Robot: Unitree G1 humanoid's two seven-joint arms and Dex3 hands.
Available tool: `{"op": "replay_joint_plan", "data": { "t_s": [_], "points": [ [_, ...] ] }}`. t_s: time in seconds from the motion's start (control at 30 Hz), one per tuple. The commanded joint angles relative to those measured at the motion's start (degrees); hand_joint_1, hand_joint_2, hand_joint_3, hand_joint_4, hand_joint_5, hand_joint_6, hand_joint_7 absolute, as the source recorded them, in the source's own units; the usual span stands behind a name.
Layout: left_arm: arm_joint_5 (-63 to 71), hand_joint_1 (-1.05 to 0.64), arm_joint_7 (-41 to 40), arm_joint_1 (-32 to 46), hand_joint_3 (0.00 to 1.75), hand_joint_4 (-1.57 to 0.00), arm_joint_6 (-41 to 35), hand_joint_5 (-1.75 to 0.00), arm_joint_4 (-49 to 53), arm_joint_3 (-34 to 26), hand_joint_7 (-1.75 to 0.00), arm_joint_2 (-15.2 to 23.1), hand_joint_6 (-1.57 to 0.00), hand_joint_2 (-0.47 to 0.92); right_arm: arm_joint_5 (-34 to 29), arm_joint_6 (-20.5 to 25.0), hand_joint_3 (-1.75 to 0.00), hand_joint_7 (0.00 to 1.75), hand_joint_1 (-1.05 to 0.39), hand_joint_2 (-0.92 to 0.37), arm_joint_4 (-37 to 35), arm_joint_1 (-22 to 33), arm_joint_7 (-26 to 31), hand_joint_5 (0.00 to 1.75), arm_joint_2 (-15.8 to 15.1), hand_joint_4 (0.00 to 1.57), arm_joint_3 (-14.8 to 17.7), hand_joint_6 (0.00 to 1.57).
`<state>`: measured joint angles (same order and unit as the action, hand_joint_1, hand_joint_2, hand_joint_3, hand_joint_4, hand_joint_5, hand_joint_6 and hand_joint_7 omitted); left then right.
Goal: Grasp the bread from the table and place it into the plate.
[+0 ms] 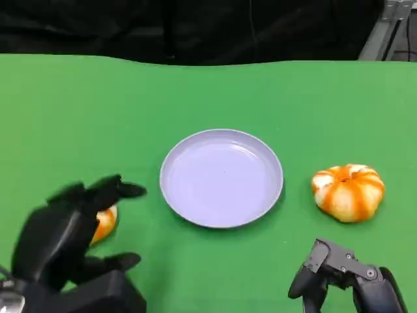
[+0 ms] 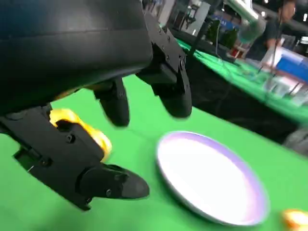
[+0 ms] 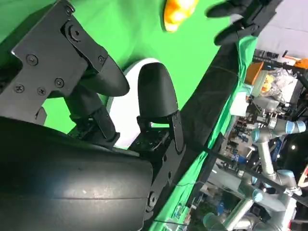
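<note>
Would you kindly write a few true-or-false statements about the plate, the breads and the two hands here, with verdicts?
1. The plate holds a bread. False: nothing lies in it.
2. A striped orange bread lies on the green table beside the plate, on the robot's right. True.
3. The left hand is over a second bread, partly covering it. True.
4. The right hand grips the striped bread. False: it is apart from it, holding nothing.

Green tbl [image 1: 78,104] w/ black backdrop [image 1: 195,26] behind.
</note>
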<state>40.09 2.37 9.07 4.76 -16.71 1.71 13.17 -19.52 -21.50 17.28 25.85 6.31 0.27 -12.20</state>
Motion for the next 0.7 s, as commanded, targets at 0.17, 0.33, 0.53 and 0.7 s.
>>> {"op": "replay_joint_plan", "data": {
  "t_s": [0.17, 0.33, 0.53, 0.7],
  "points": [
    [17.14, -0.61, 8.83, -5.18, 0.01, 0.00, -11.30, -0.72, 0.85, 5.32, -0.18, 7.48, -0.29, 0.86, 0.29, 1.72, -1.61, 1.50, -0.04, -0.24, 3.03, 0.45, 0.21, 1.75, -0.17, 0.91, 0.32, 0.78],
    [22.20, -0.59, 12.57, -10.20, 0.00, 0.00, -17.10, -0.67, 8.38, 9.27, -0.14, 8.15, -0.26, 0.85, 0.77, 1.72, -1.60, 1.48, -0.03, -0.23, 3.69, 0.64, -0.23, 1.75, -1.05, 0.91, 0.95, 0.79],
    [22.43, -0.55, 11.10, -15.84, 0.00, -0.01, -20.44, -0.65, 21.92, 13.03, -0.10, 8.00, -0.28, 0.86, 2.89, 1.13, -1.63, 1.47, -0.02, -0.22, 3.69, 1.01, -1.06, 1.75, -1.36, 0.89, 0.94, 0.81],
    [19.43, -0.47, 2.61, -21.63, 0.00, -0.01, -18.81, -0.66, 37.85, 15.36, -0.07, 7.09, -0.30, 0.87, 4.01, 1.32, -1.64, 1.47, -0.02, -0.21, 3.98, 1.28, -1.86, 1.75, -1.45, 0.88, 0.54, 0.80]
  ]
}}
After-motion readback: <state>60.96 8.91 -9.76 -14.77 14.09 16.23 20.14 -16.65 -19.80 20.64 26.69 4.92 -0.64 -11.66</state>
